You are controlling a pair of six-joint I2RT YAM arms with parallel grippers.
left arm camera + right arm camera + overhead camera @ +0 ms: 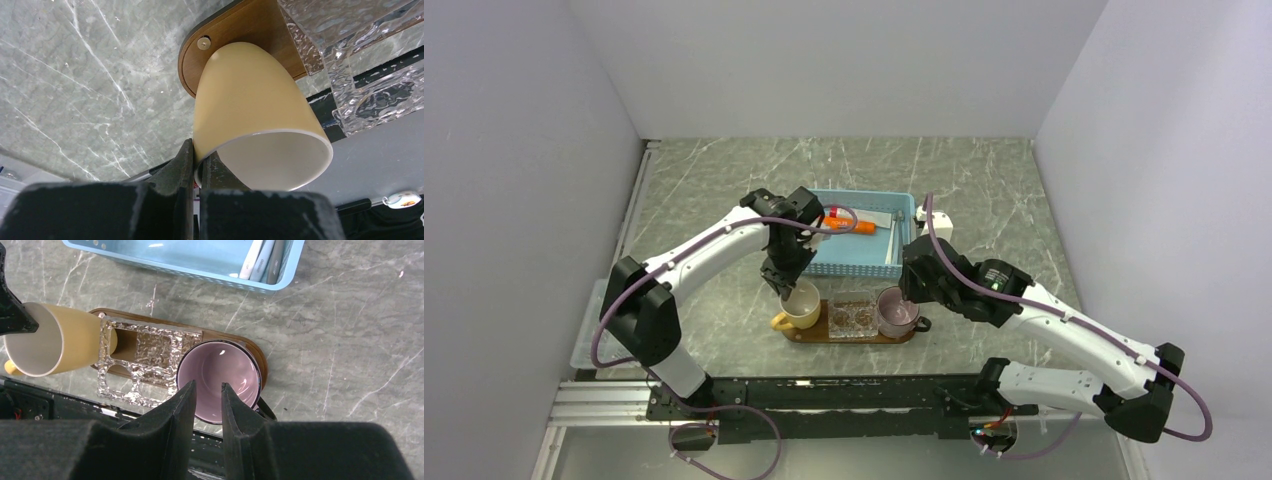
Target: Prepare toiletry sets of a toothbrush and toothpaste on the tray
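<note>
At the near edge of the bench (984, 180), both arm bases, side by side on a black rail (824, 392). Grey-green stone pattern with thin white veins over the whole surface. Plain white walls (824, 60) at the left, at the right and at the far side.

Just beyond the rail, the tray (824, 338), brown and oval, with three things in a row: yellow cup (802, 305) at the left end, clear glass holder (852, 317) in the middle, purple cup (896, 310) at the right end. Farther back, near the tray, the blue basket (854, 268). Inside it the orange tube (849, 226), and in its right corner some pale stick-like brushes (260, 260).

As for the left tool (197, 160): pinched tight on the rim of the yellow cup, one finger outside the wall and one inside the mouth. Cup upright, base at the left end of the tray.

As for the right tool (207, 390): only a narrow gap between the fingers, nothing in that gap. Hanging over the near side of the purple cup's mouth. Contact with the rim not possible to tell.
</note>
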